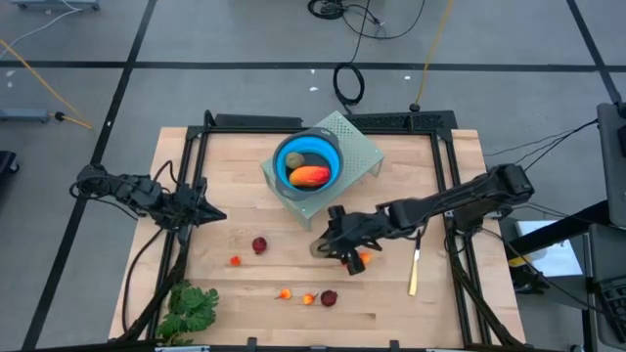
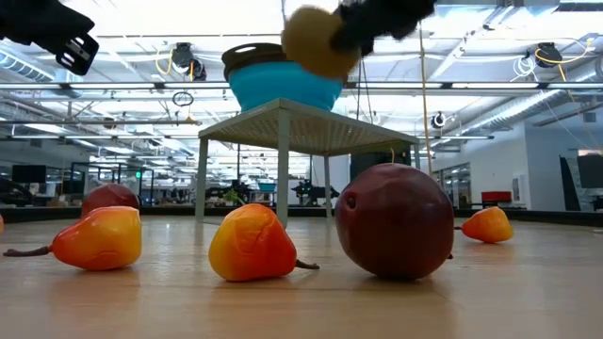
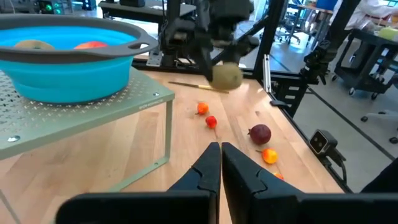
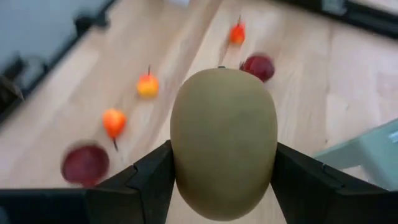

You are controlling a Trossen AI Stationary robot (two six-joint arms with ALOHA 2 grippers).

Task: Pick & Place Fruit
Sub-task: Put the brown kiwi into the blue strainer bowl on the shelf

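Note:
A blue bowl (image 1: 308, 161) stands on a green perforated stand (image 1: 354, 147) at the table's far middle, with a brown-green oval fruit (image 1: 294, 159) and a long orange-red fruit (image 1: 310, 176) in it. My right gripper (image 1: 330, 242) is near the table's middle, shut on a second brown-green oval fruit (image 4: 224, 143). Dark red balls (image 1: 259, 244) (image 1: 329, 297) and tiny orange and red pieces (image 1: 236, 260) (image 1: 284, 292) (image 1: 362, 259) lie on the table. My left gripper (image 1: 210, 215) waits shut at the left. My right gripper pinches the oval fruit by its two long sides (image 4: 180, 162) between its two fingers (image 4: 292, 177). The fingers slant downward from the table's right side and lie along the fruit. The fruit (image 2: 316, 40) is lifted clear of the table, its free end pointing away from the wrist.
A slim yellow-handled knife (image 1: 415, 272) lies right of the held fruit. A green leafy bunch (image 1: 191, 308) sits at the near left corner. Black frame rails (image 1: 445, 186) run along the table's sides.

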